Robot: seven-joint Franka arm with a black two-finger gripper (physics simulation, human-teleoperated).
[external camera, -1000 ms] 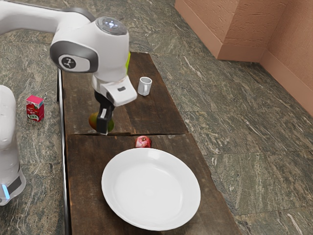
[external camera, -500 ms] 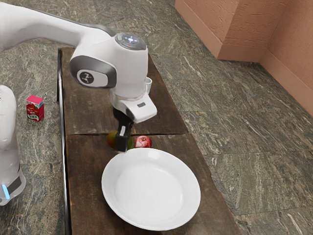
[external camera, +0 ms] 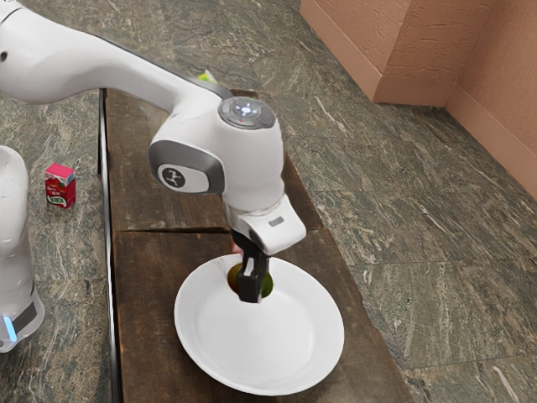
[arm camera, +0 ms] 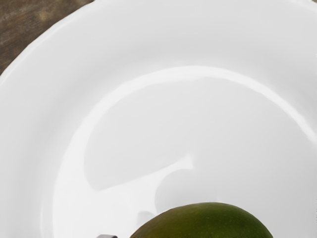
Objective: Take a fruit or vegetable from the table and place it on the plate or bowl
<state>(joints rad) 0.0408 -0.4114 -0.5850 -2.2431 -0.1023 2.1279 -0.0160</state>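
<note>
A green mango with a reddish side [external camera: 236, 278] hangs between the black fingers of my gripper [external camera: 250, 287], which is shut on it. It is held just above the far part of the large white plate [external camera: 285, 353] on the near half of the dark wooden table. In the wrist view the green mango [arm camera: 203, 221] sits right under my hand, with the white plate [arm camera: 148, 99] spread beneath it and a shadow of the fruit on the plate.
A red carton [external camera: 60, 185] stands on the stone floor off the table, at the exterior view's left. The table's far half [external camera: 143, 185] lies behind my arm. A pink wall [external camera: 436, 59] rises at the back right.
My arm has carried the mango from the table's far half toward the exterior view's right and nearer, past the plate's rim to above the plate. The arm now hides the red fruit and the white cup.
</note>
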